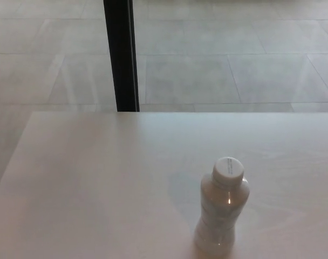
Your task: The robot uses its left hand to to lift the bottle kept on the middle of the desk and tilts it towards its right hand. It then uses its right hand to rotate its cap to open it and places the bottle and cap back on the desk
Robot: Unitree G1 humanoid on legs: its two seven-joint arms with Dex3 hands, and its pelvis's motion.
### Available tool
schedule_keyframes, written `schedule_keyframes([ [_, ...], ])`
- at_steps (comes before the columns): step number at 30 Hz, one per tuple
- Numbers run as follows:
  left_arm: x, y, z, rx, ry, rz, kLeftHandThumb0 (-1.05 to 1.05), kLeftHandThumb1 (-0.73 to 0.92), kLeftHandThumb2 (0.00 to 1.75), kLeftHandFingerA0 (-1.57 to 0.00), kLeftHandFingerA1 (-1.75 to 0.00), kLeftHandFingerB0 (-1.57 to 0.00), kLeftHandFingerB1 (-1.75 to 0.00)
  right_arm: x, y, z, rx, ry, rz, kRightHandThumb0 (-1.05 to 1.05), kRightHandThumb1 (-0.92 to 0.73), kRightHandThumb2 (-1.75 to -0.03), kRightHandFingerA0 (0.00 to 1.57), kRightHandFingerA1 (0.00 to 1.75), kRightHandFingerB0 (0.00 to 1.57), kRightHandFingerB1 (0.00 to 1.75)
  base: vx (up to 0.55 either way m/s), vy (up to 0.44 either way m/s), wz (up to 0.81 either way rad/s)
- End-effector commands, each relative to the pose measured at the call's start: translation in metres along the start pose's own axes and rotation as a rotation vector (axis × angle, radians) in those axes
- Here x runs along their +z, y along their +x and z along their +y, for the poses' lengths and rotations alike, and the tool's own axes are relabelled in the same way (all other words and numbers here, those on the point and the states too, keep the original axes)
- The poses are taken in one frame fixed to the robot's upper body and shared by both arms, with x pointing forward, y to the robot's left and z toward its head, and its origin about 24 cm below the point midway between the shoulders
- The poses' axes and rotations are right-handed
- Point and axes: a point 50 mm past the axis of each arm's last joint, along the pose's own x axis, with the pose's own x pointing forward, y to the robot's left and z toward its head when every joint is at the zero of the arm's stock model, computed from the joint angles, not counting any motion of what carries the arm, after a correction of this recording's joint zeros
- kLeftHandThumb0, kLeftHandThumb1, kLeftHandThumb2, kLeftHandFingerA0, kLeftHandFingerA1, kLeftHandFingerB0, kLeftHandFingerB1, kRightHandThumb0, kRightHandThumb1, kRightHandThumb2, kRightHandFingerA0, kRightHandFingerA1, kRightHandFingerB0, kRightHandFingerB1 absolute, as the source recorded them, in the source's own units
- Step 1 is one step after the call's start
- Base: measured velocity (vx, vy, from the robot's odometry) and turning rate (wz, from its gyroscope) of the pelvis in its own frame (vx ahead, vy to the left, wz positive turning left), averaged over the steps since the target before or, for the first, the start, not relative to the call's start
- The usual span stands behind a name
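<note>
With neither hand showing, so finger state unknowable, the clear plastic bottle (220, 216) with its white screw cap (227, 169) is standing upright at lower right on the pale counter (88, 183), awaiting a mid-body left-hand grasp.

Single head view, taken from above the near side of a pale, smooth-topped desk (88, 183) and facing forward and downward, so that the desktop fills the lower half of the frame and a grey tiled floor (223, 70) beyond its far edge fills the upper half. A small clear plastic bottle with a white screw cap (222, 213) stands upright close to the camera, low and right of centre, its cap top visible from above, while a black vertical post (121, 54) rises behind the far edge of the desk at upper left. No second view is supplied, so no overlap between views can be stated.
</note>
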Motion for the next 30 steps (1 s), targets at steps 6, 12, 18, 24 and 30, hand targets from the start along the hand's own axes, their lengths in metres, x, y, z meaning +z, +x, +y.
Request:
schedule_keyframes([
  [6, 0.185, -0.019, -0.153, -0.528, 0.027, -0.702, -0.96, 0.48, 0.88, -0.01, -0.71, -0.02, -0.69, 0.139, -0.016, 0.092, 0.382, 0.193, -0.561, -0.96, -0.72, -0.62, 0.18, 0.59, 0.28, 0.49, 0.00, 0.000, 0.00],
  [12, 0.182, -0.038, -0.217, -0.681, 0.124, -0.692, -1.05, 0.59, 1.02, 0.00, -0.28, 0.00, -0.13, 0.138, -0.031, 0.145, 0.579, 0.117, -0.577, -0.40, -0.35, -1.00, 0.01, 0.52, 0.00, 0.50, 0.00, 0.000, 0.00],
  [18, 0.149, -0.062, -0.264, -0.858, 0.243, -0.650, -1.05, 0.62, 1.04, 0.00, -0.21, 0.00, -0.10, 0.120, -0.046, 0.181, 0.689, 0.082, -0.517, -0.82, -0.64, -1.02, 0.04, 0.45, 0.09, 0.33, 0.00, 0.000, 0.00],
  [24, 0.138, -0.072, -0.280, -0.913, 0.261, -0.620, -0.96, 0.59, 1.00, 0.00, -0.28, 0.00, -0.18, 0.109, -0.052, 0.190, 0.716, 0.076, -0.461, -0.37, -0.47, -1.07, 0.02, 0.51, 0.00, 0.49, 0.00, 0.000, 0.00],
  [30, 0.138, -0.081, -0.297, -0.961, 0.255, -0.602, -1.03, 0.69, 1.09, 0.00, -0.24, 0.00, -0.15, 0.110, -0.052, 0.195, 0.718, 0.078, -0.441, -0.78, -0.82, -0.65, 0.21, 0.42, 0.16, 0.27, 0.00, 0.000, 0.00],
])
